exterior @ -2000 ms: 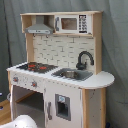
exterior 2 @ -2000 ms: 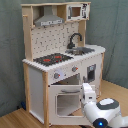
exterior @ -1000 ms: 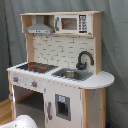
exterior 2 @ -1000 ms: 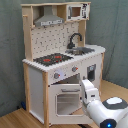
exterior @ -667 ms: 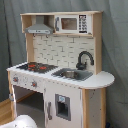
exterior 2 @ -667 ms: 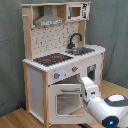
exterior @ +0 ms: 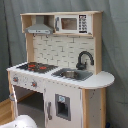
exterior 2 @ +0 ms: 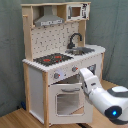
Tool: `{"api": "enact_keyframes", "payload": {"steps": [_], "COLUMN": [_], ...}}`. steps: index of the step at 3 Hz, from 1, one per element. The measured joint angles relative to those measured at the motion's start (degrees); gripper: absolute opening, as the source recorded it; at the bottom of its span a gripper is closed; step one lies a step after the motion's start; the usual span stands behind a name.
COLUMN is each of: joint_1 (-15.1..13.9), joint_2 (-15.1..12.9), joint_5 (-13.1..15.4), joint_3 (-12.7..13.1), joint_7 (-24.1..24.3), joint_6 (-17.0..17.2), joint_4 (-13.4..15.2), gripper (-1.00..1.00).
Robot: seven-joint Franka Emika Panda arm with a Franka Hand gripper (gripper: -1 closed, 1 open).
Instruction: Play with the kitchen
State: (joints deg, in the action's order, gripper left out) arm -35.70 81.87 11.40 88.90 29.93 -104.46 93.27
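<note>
The arm (exterior 2: 102, 92) is seen near the kitchen (exterior 2: 60, 60), before its oven door (exterior 2: 66, 100); the jaws' state cannot be told.

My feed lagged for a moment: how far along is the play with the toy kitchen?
Nothing looks finished. The white and light-wood toy kitchen has its windowed oven door ajar. In hand: the white robot arm reaches toward the knob panel above that door in the second exterior view; its gripper is hidden. Left: hob, sink and microwave look untouched.
</note>
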Motion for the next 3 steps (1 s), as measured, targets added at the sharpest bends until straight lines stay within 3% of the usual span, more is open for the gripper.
{"api": "enact_keyframes", "payload": {"steps": [3], "joint_1": [0.8], "joint_2": [-2.9], "joint_5": [-1.0], "joint_3": [-6.2], "joint_7": [-20.6], "joint_6": [-0.4], "joint_4": [0.0], "gripper": [1.00]}}
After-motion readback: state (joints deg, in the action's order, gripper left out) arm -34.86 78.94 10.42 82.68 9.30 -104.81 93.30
